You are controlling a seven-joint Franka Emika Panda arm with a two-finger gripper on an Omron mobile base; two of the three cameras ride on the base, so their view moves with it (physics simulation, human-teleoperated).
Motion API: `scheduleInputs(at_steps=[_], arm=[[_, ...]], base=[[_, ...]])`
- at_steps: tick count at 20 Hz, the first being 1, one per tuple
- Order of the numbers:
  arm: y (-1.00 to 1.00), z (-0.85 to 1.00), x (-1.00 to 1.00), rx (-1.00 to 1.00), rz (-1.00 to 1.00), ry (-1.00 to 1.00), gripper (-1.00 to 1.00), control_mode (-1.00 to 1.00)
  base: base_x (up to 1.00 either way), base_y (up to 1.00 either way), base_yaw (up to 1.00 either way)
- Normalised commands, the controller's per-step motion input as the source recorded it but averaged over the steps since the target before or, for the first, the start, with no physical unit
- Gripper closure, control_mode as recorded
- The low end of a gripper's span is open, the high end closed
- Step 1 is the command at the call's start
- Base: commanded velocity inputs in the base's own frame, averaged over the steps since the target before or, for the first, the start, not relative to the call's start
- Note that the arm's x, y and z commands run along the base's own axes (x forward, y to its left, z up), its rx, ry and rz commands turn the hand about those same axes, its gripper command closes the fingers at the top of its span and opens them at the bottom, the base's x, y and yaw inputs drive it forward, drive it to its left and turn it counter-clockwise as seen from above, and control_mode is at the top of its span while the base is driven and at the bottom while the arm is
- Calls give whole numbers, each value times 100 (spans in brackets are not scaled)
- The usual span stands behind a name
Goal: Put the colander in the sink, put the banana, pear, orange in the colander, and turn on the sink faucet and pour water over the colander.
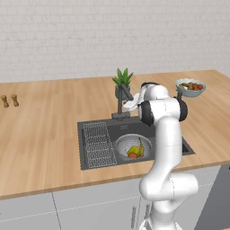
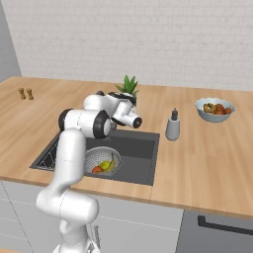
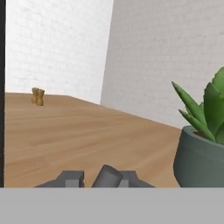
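On the wooden counter [image 1: 40, 134], the sink [image 1: 90, 159] holds the colander [image 1: 122, 144] with banana [image 1: 141, 149], pear [image 1: 134, 149] and orange [image 1: 132, 155], while the faucet [image 1: 120, 105] is met by the gripper [image 1: 130, 105], fingers drawn narrow, whose grip may be lost, leaving the water off.

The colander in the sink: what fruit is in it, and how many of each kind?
In the colander:
banana: 1
pear: 1
orange: 1
Total: 3 pieces of fruit
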Motion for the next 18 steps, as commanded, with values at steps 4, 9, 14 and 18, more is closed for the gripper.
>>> scheduleInputs(at_steps=[4, 9, 14, 18], arm=[[-59, -30, 2, 0, -1, 0, 100, -100], [-55, -35, 2, -2, -3, 0, 100, -100], [-51, -33, 2, -5, -3, 0, 100, -100], [-51, -31, 0, -5, -2, 0, 100, -100]], base=[[0, 0, 0], [0, 0, 0], [0, 0, 0], [0, 0, 0]])
